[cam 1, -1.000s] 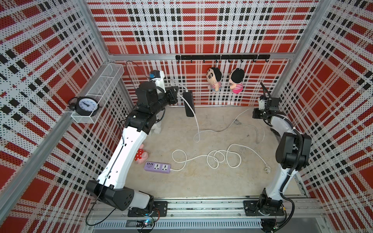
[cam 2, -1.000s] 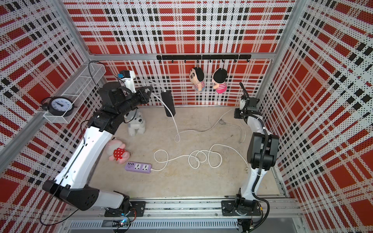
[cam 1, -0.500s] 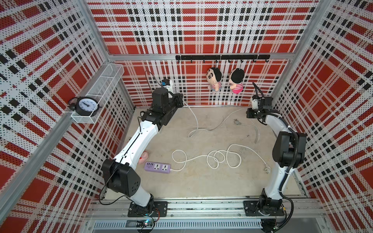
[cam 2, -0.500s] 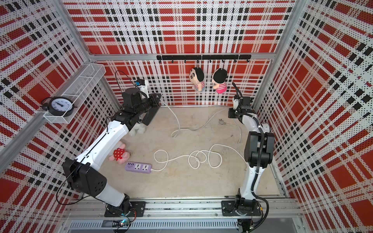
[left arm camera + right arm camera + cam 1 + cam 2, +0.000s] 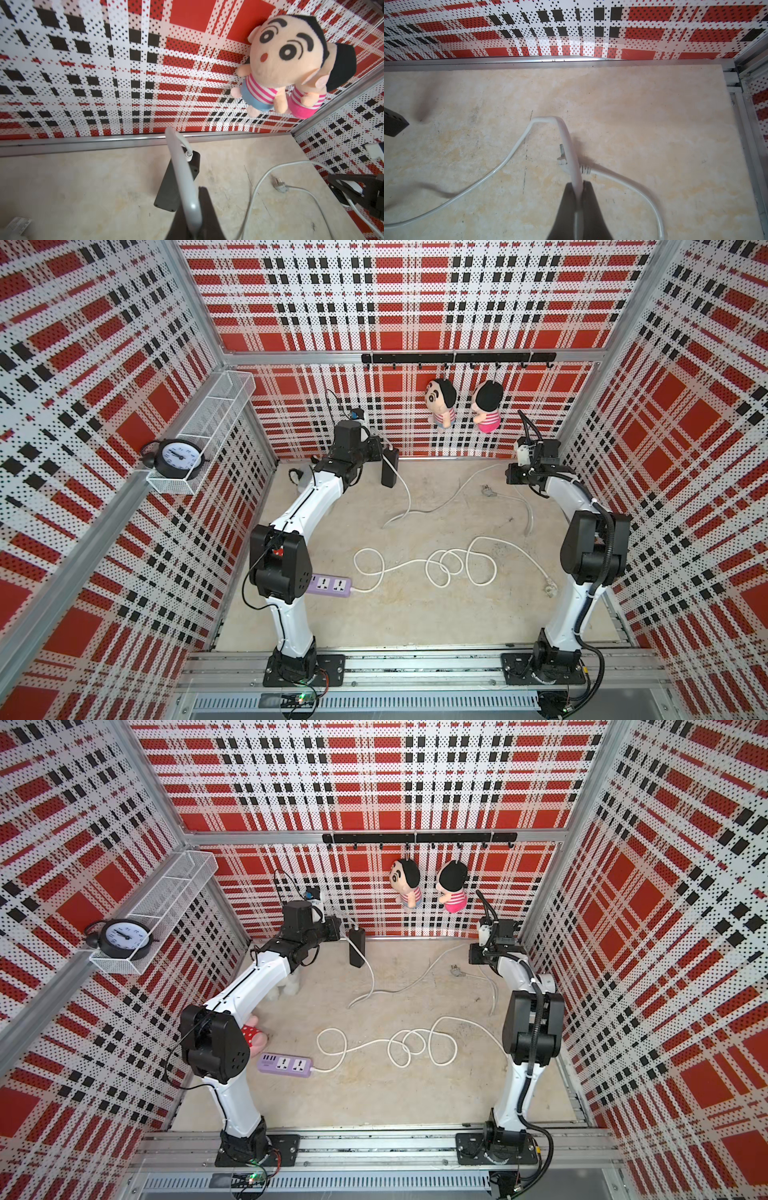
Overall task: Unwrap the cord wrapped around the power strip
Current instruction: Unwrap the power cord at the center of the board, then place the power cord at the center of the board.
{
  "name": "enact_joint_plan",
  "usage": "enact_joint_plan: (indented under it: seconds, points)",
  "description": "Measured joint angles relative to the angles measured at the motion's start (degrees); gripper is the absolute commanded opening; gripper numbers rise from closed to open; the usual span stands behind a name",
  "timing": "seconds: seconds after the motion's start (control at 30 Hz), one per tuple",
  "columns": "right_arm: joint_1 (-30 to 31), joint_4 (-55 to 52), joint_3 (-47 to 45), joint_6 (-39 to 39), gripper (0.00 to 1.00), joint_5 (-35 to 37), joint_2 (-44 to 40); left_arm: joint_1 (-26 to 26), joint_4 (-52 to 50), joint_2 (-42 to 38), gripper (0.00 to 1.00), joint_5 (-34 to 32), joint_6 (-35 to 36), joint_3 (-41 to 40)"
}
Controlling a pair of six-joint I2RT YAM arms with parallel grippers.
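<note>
Our left claw (image 5: 193, 200) (image 5: 381, 447) was clamped on the white cord (image 5: 180, 166), gripping it a short way from the end that enters the strip (image 5: 176, 187). The black strip hung just past that claw's tips, its cord end uppermost and its body tilted. In both top views it dangled right beside the claw, and we could not tell whether its lower end touched the floor (image 5: 415, 614). From the grip the cord arched forward into the strip's top end. Its other run dropped below the claw to the floor, bent there, and climbed away toward our right claw (image 5: 578, 184) (image 5: 512, 477).

The right claw, well apart from the left one at the same far end of the floor, was likewise shut on the cord, the line pinched between its fingers (image 5: 566, 207). Ahead of its tips the cord made a sharp bend and fell off toward the left claw. The plug (image 5: 562, 158) lay on the floor just below and ahead of those tips, and its tail of cord curved back beneath the claw. From this claw's camera only a corner of the strip showed, far off to the side.

Well behind both claws, toward the arm bases, a purple strip (image 5: 330, 585) lay flat with its own lead (image 5: 482, 537) in loose loops. Two dolls (image 5: 441, 402) hung on the back wall (image 5: 415, 302) above, between the claws.
</note>
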Motion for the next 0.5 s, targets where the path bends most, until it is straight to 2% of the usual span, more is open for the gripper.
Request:
enact_joint_plan:
  seconds: [0.2, 0.3, 0.5]
  points:
    - [0.0, -0.2, 0.0, 0.0, 0.0, -0.2, 0.0, 0.6, 5.2, 0.9, 0.0, 0.9, 3.1, -1.4]
    - [0.0, -0.2, 0.0, -0.2, 0.0, -0.2, 0.0, 0.5, 8.8, -0.4, 0.0, 1.2, 3.8, -8.6]
    - [0.1, -0.6, 0.0, -0.8, 0.0, -0.2, 0.0, 0.3, 13.5, -8.5, 0.0, 2.0, 3.2, -30.5]
